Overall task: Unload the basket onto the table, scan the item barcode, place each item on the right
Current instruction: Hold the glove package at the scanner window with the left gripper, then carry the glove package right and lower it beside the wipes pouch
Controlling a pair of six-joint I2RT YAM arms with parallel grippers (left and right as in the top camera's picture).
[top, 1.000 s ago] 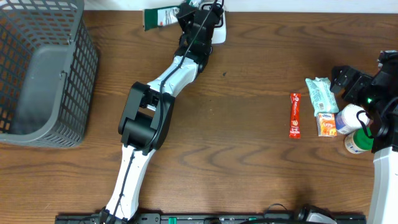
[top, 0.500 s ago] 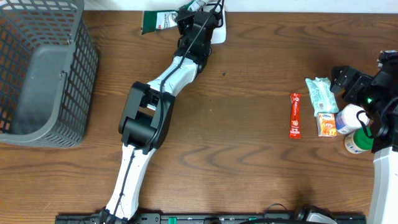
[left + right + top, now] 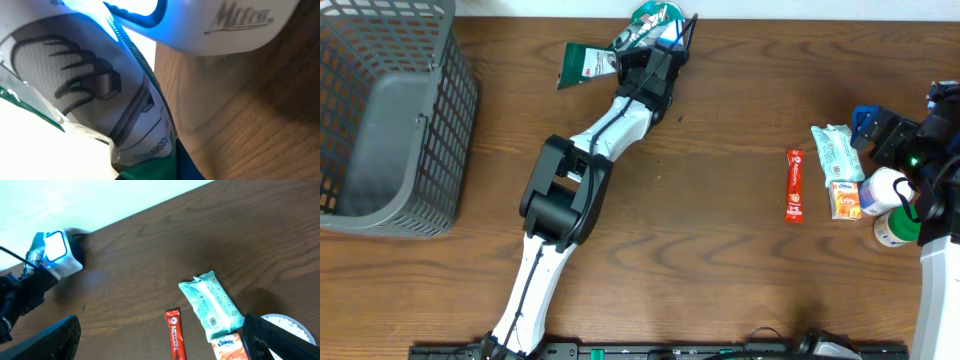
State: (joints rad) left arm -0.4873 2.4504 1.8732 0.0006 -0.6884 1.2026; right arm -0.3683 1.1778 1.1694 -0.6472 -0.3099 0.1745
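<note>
Clamping green packet (image 3: 582,66), left gripper (image 3: 635,50) at table (image 3: 720,200) edge

The basket (image 3: 380,120) sits on the table (image 3: 720,280) at its far left. My left arm (image 3: 560,190) runs from the near edge diagonally up to the far edge. There the left gripper (image 3: 638,55) is right beside the scanner (image 3: 57,255). The pouch (image 3: 588,65) sticks out to the left of that gripper, and in the left wrist view it lies close under the scanner's face.

Well to the right, I see a Nescafé stick (image 3: 794,185) lying left of a wipes pack (image 3: 837,150), with a Kleenex pack (image 3: 845,198) just in front of the wipes. Two round containers (image 3: 885,190) stand right of the Kleenex pack, one before the other. My right gripper (image 3: 878,128) hangs over the table's right end, just right of the wipes pack.
</note>
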